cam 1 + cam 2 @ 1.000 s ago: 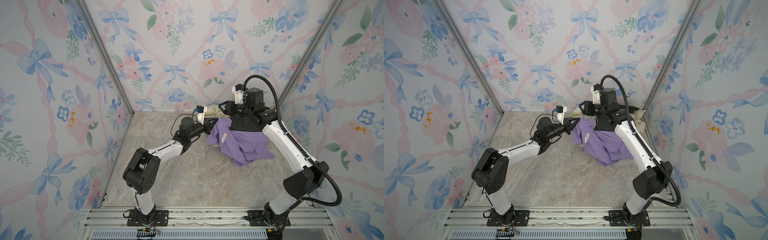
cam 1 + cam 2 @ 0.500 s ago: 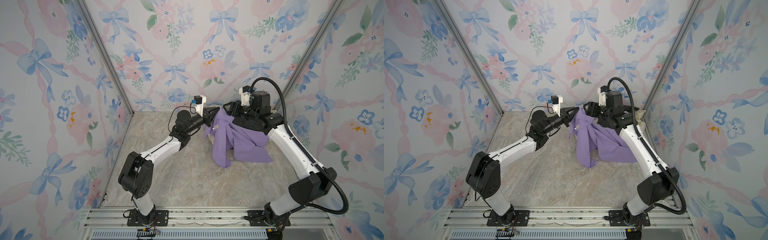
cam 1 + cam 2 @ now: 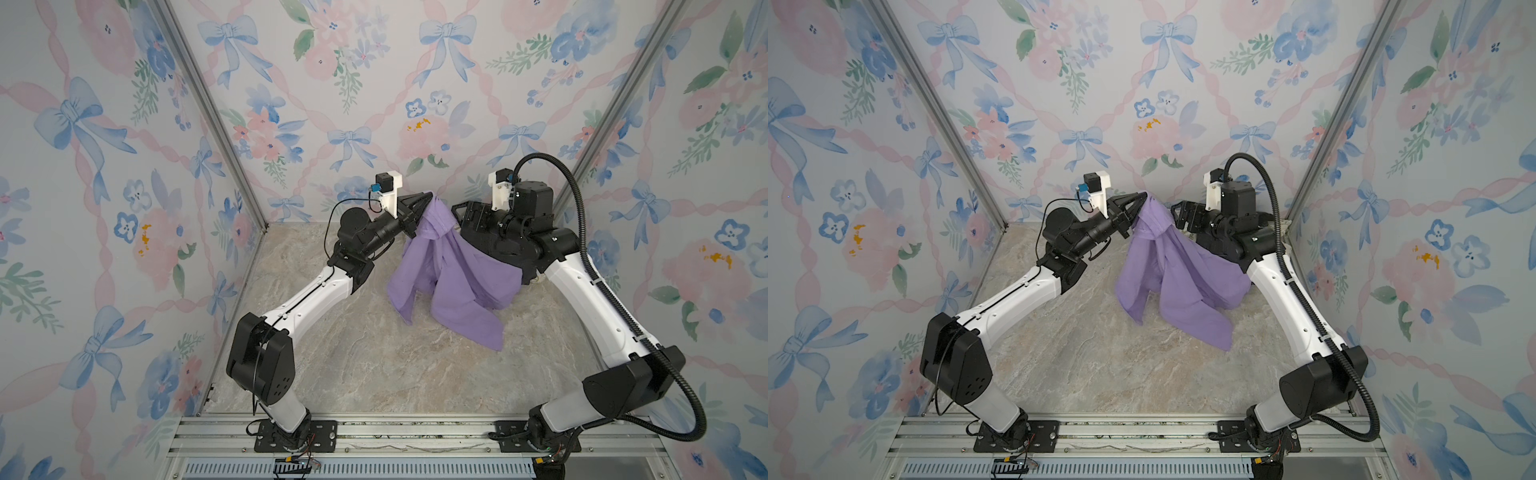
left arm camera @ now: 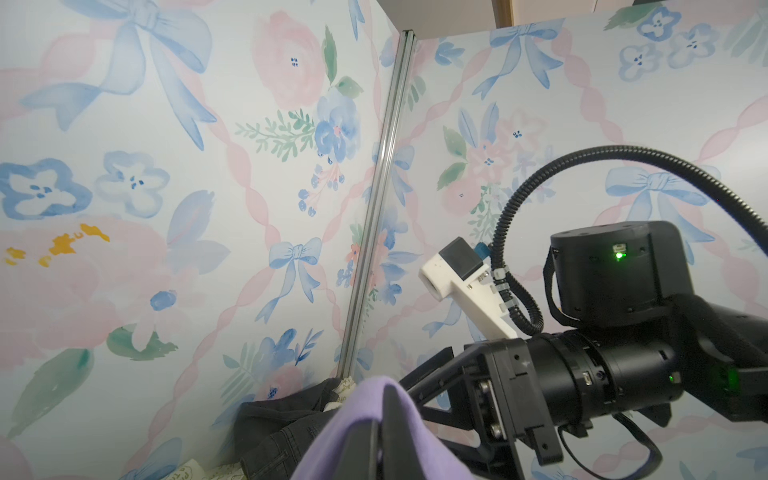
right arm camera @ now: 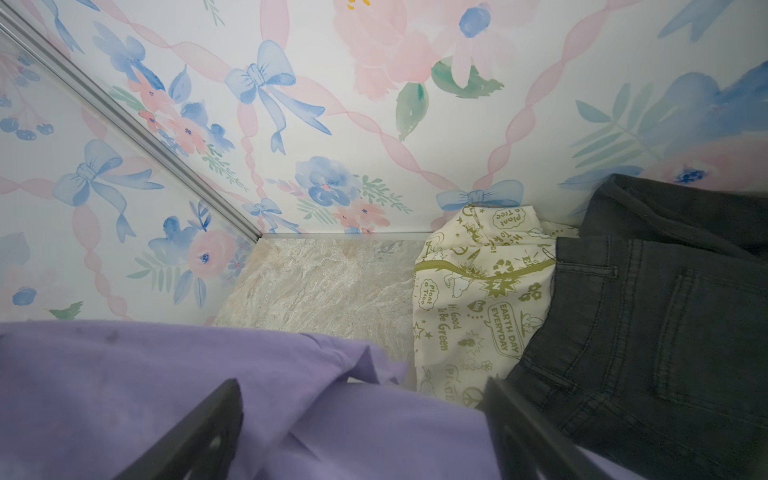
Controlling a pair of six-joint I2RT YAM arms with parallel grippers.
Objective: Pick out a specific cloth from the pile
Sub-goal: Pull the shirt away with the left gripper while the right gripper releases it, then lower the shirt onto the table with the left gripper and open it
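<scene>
We see the cloth (image 3: 449, 286) hanging lifted over the marble tabletop (image 3: 374, 365). Its top edge is pinched in the closed jaws of the left gripper (image 3: 427, 198), and its far side hangs down below the right arm (image 3: 515, 245). Just beside that pinch, the right gripper (image 5: 361, 382) holds its jaws spread wide, clamping nothing, with purple fabric lying beneath them. Behind it, in the back right corner against the wall, we find the pile (image 5: 552, 291): the dark denim garment (image 5: 648, 324) lies touching the cream cloth (image 5: 473, 299) with green print.
</scene>
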